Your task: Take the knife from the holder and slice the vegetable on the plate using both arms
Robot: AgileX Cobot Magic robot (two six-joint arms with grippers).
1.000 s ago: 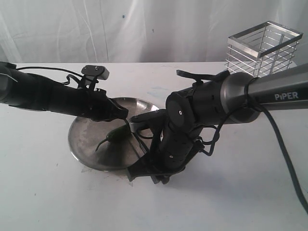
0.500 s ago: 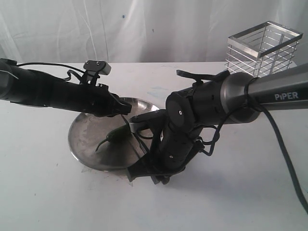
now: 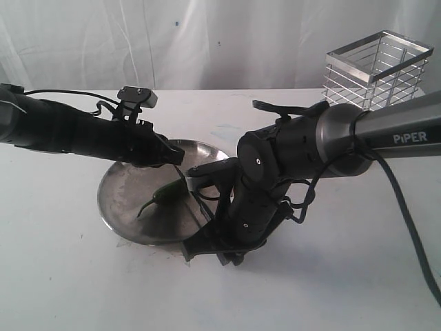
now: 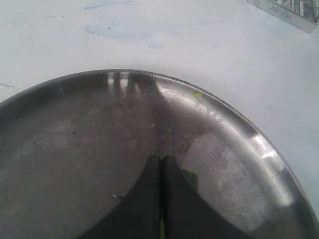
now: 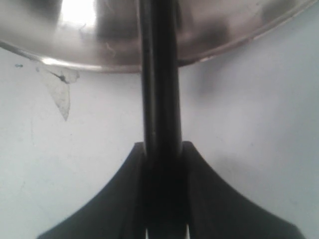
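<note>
The dull steel plate [image 3: 109,207] lies mid-table with the small green chili [image 3: 164,194] on it. My left gripper [image 3: 179,162] is shut, its tips just over the chili's right end. In the left wrist view the closed fingers [image 4: 162,158] hover over the plate [image 4: 239,119], and a bit of green chili [image 4: 191,179] shows beside them. My right gripper [image 3: 207,238] sits at the plate's near rim, shut on the black knife [image 5: 159,99], whose shaft runs from the jaws [image 5: 163,147] over the plate rim [image 5: 224,30]. The blade's far end is hidden.
The chrome wire holder [image 3: 375,69] stands at the back right, its rim also in the left wrist view [image 4: 289,7]. A white cloth hangs behind the white table. A scrap of clear tape [image 5: 59,94] lies by the plate's edge.
My left arm has lifted slightly, and the chili shows more green beneath it. The right arm and knife have stayed put.
</note>
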